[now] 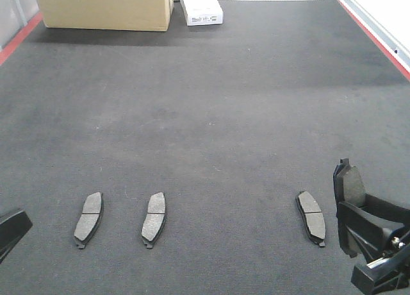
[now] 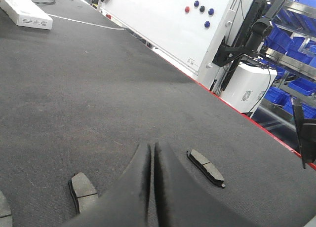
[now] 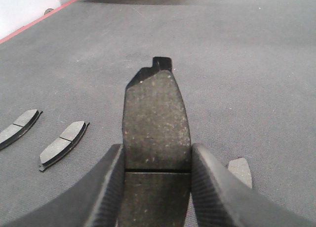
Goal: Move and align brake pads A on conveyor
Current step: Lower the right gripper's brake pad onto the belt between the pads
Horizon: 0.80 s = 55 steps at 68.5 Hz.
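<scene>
You had one of the four brake pads A — the held pad (image 3: 155,123) — pinched between the fingers (image 3: 106,187) of your right gripper (image 3: 155,160), raised off the conveyor (image 1: 211,96) at its near right side, its notched end pointing away from the wrist camera. The other three lay flat on the belt in a rough row: the left pad (image 1: 88,219), the middle pad (image 1: 154,219) near it, and the right pad (image 1: 311,217) well apart from those two, just beside your loaded gripper. Each showed its thin groove across the middle.

Your left gripper (image 2: 151,160) hung well above the near left of the belt with its two fingers pressed together, nothing between them. Further out — at the far end of the conveyor — stood a cardboard box (image 1: 106,6) and beside it a white box (image 1: 201,5). A red edge stripe (image 1: 378,38) ran down the right side.
</scene>
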Motion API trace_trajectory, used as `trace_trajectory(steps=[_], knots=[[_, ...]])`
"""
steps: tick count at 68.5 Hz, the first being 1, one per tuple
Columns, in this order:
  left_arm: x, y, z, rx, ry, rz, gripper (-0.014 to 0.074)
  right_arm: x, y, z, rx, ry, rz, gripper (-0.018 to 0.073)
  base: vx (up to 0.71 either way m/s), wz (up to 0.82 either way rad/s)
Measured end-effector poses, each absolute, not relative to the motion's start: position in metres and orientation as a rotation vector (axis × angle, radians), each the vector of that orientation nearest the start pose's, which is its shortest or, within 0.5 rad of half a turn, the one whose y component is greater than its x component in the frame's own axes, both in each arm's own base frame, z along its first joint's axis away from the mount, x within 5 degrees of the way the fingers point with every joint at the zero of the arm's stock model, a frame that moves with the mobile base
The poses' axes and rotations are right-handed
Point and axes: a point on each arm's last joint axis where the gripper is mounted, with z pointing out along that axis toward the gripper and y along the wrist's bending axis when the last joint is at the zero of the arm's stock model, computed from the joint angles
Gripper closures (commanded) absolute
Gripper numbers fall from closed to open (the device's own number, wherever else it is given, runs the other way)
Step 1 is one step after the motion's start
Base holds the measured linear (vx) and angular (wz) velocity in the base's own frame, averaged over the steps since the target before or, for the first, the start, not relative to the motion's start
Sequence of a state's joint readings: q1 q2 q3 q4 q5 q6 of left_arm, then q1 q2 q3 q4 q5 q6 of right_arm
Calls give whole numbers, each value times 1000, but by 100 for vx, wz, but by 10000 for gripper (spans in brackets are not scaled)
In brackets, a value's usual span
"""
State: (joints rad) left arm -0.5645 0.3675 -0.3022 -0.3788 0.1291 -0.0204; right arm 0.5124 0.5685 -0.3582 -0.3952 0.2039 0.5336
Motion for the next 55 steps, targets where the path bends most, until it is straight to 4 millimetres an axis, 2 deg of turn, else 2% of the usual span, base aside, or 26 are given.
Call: trace_trajectory(steps=[30,39,47,55], knots=[[75,-52,279,182,1718,-760,604,114,55,272,-278,1924,366,428,0,0],[75,-52,279,182,1718,-760,604,131,60,282,-259,2047,295,422,0,0],[75,-52,279,183,1718,-760,604,155,71,289,-241,2161,249,418,0,0],[75,-52,279,183,1718,-760,604,180,87,286,-199,2278,261,410,0,0]])
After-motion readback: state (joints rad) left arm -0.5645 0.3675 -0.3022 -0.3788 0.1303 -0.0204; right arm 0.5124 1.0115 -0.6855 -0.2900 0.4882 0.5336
